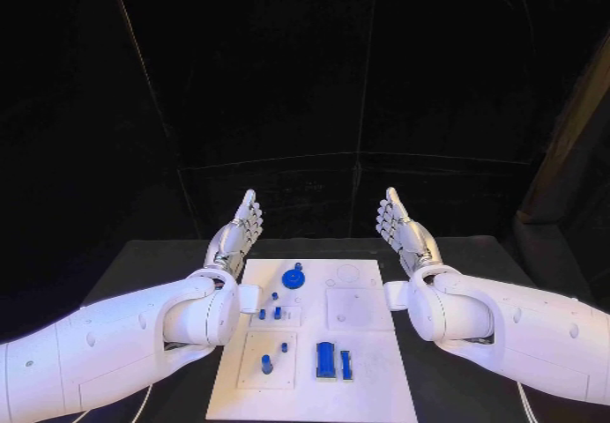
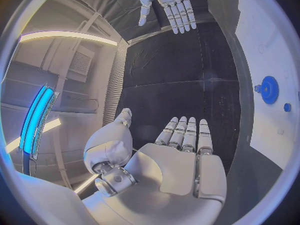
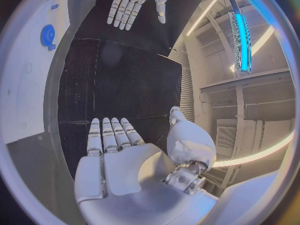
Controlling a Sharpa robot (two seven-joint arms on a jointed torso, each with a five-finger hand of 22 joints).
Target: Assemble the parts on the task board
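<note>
Lower centre: a flat white rectangular task board (image 1: 368,388) on the matte black desk (image 1: 140,264), carrying two upright blue bars (image 1: 333,359), small blue pegs (image 1: 270,312) and, farther up, a toothed blue gear (image 1: 293,279). Beyond, flanking its far end, left hand (image 1: 236,231) and right hand (image 1: 405,229): silver fingers straight, slightly apart, holding nothing.

Parts (image 1: 293,278) lie on task board (image 1: 360,310), apparently centred on table (image 1: 152,264).
</note>
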